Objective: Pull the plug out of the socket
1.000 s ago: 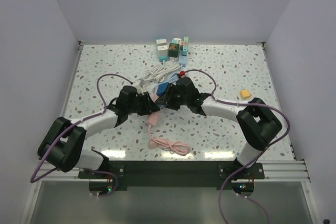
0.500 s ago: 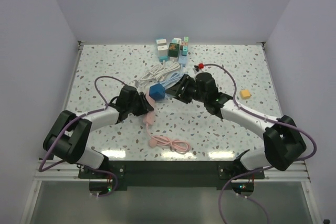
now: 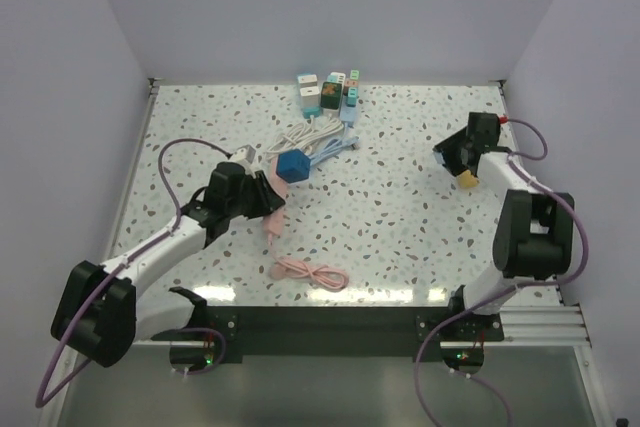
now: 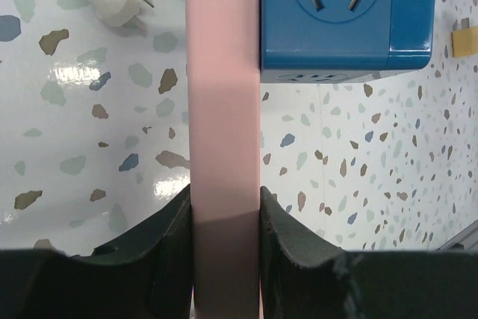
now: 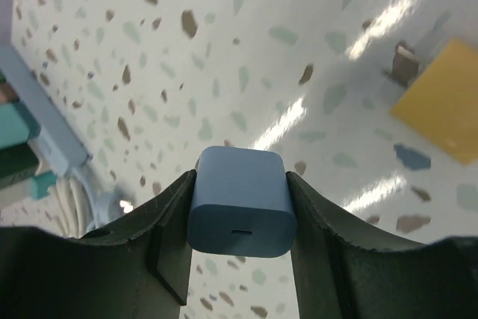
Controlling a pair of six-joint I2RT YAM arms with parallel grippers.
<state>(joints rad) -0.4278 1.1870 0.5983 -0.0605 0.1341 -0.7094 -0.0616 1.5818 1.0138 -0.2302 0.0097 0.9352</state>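
We judge the pull itself done: the plug (image 5: 239, 203), a small blue block, sits clamped between the fingers of our right hand (image 3: 450, 154), whose jaws are part closed on its sides. It is out by the right edge of the surface (image 3: 400, 227), near a yellow piece (image 3: 467, 179) and well apart from the socket (image 3: 293, 165). The socket, a blue cube, rests left of centre with its front holes bare. Our left hand (image 3: 265, 194) is just beside it, part closed on a pink strip (image 4: 224, 110) that runs along the cube's side. What looks left is setting the plug down and letting go
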